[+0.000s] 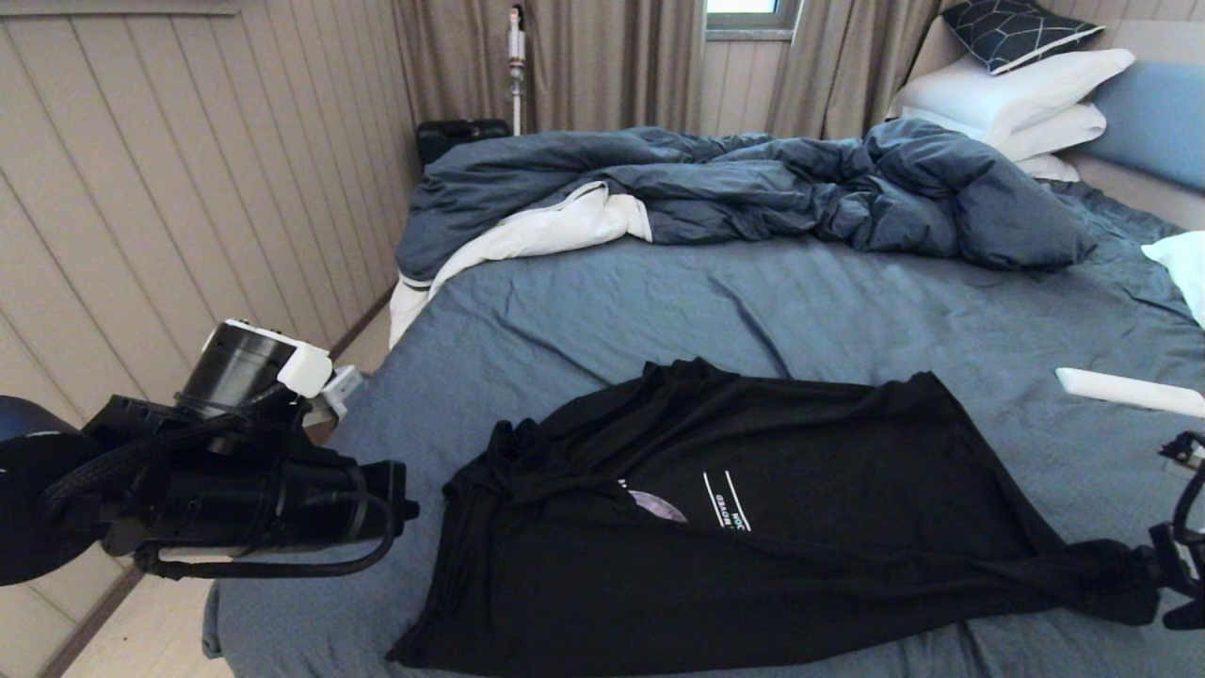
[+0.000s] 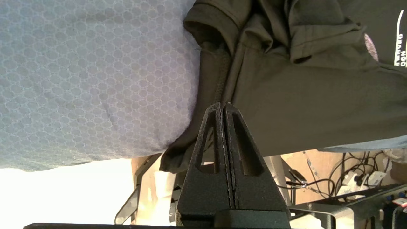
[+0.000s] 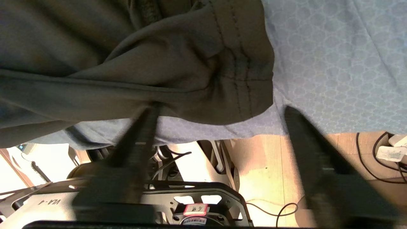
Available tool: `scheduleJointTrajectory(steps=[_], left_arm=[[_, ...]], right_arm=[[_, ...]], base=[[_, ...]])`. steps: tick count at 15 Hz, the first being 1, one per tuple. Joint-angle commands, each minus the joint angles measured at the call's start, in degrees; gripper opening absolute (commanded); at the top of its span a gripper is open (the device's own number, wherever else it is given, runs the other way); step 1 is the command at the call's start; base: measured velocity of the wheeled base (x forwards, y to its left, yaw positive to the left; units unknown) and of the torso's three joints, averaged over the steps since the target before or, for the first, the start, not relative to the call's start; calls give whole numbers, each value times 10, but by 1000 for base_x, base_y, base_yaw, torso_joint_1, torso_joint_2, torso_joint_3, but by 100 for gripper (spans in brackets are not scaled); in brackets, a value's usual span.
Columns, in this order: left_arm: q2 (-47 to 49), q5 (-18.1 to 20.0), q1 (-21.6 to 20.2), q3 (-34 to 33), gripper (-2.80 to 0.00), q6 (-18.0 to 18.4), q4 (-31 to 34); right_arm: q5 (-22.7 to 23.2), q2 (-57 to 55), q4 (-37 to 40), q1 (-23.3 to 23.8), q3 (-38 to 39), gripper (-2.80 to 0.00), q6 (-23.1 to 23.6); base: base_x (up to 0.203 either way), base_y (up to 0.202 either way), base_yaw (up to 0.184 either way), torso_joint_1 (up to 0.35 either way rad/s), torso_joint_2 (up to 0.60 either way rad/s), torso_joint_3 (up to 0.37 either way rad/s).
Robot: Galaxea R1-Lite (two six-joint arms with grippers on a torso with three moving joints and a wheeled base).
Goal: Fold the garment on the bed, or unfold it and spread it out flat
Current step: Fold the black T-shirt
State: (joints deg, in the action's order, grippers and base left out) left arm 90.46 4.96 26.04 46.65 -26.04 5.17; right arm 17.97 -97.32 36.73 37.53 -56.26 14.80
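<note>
The garment (image 1: 753,527), a black T-shirt with white print lines, lies rumpled across the near part of the bed (image 1: 706,301). Its left edge lies short of the bed's side. At that left edge my left gripper (image 2: 222,103) is shut, its tips empty above the black cloth (image 2: 270,105). The left arm (image 1: 235,490) reaches in from the left in the head view. At the far right my right gripper (image 3: 221,108) stands open, its fingers either side of the stitched hem corner (image 3: 241,79). That corner is drawn out toward the right gripper (image 1: 1179,574).
A rumpled dark blue duvet (image 1: 753,188) with white lining lies across the back of the bed, with white pillows (image 1: 1017,94) at the back right. A white flat object (image 1: 1130,391) rests on the sheet at the right. A panelled wall (image 1: 141,188) runs along the left.
</note>
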Motion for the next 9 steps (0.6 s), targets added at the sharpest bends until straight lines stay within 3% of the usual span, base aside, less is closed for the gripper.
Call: scheduleJointTrajectory(steps=[1,9], left_arm=[[8,0,1,1,-280,-2,0],[12,1,0,5,-280,-1,1]], right_arm=[[1,-7,3,-1,1,-280,1],[2,-1,4,-10,-5,-280,1]], base=[[0,0,0,0,0,0],[0,0,0,0,0,0]])
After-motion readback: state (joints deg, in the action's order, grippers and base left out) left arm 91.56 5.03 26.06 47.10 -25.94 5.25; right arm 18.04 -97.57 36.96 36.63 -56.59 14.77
